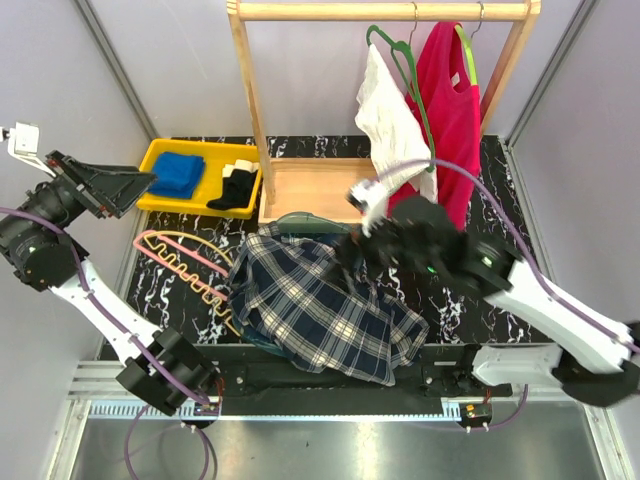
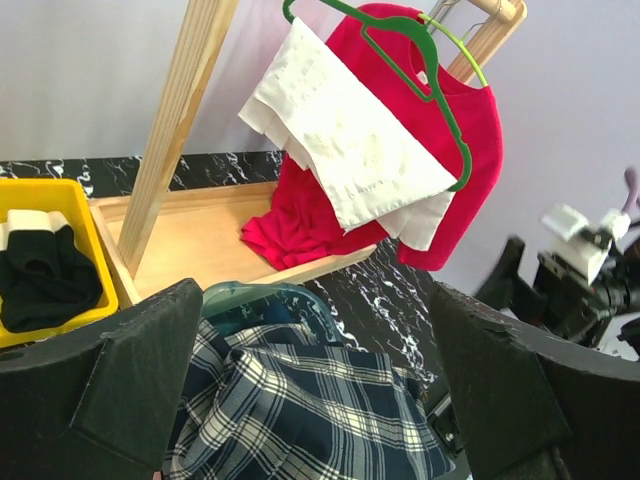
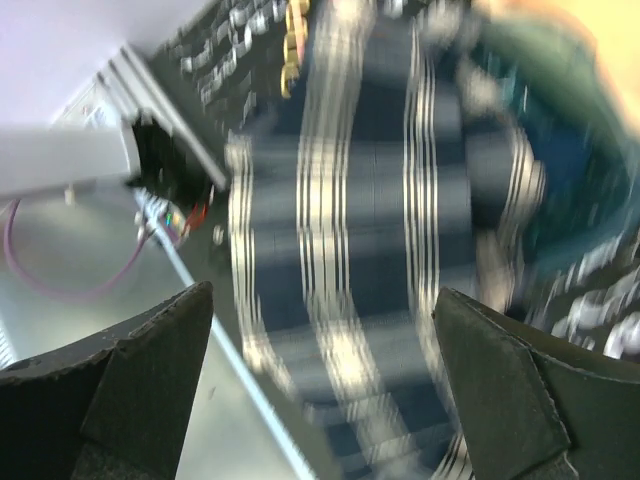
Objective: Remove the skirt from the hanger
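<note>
The navy plaid skirt point(image 1: 315, 300) lies crumpled on the black marbled table, over a teal basin point(image 1: 305, 221) whose curved rim shows at its far edge. The skirt also shows in the left wrist view point(image 2: 300, 400) with the teal basin point(image 2: 265, 300) behind it, and blurred in the right wrist view point(image 3: 380, 250). My right gripper point(image 1: 350, 255) is open and empty, well above the skirt's far part. My left gripper point(image 1: 140, 183) is open and empty, raised high at the far left, well away from the skirt.
A pink-and-yellow hanger point(image 1: 185, 260) lies left of the skirt. A yellow bin point(image 1: 160, 155) with blue and black cloths sits at the back left. A wooden rack point(image 1: 250, 100) holds a white garment point(image 1: 392, 120) on a green hanger and a red shirt point(image 1: 450, 110).
</note>
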Robot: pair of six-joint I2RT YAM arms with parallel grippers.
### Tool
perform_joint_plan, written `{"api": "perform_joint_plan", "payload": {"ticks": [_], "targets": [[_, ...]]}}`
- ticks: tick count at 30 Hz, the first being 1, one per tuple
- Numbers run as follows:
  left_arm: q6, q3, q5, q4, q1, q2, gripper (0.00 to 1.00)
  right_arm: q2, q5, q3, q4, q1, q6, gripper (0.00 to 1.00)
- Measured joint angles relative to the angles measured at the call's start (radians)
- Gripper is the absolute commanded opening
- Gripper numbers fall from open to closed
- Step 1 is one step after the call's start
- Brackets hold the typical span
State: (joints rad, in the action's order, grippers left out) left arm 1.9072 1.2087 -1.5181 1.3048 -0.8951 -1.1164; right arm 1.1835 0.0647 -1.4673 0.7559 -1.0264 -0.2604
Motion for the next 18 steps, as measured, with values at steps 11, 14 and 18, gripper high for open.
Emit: {"api": "perform_joint_plan", "payload": {"ticks": [11, 14, 18], "targets": [[0.002, -0.061, -0.001, -0.001, 0.039, -0.005, 0.99, -0.209, -0.032, 0.360, -0.010, -0.016, -0.211, 1.00], [0.002, -0.065, 0.000, 0.000, 0.039, -0.002, 0.99, -0.193, -0.064, 0.429, -0.069, -0.016, -0.238, 1.00], [0.002, -0.065, 0.000, 0.000, 0.039, 0.009, 0.99, -0.178, -0.090, 0.518, -0.140, 0.004, -0.249, 1.00]]}}
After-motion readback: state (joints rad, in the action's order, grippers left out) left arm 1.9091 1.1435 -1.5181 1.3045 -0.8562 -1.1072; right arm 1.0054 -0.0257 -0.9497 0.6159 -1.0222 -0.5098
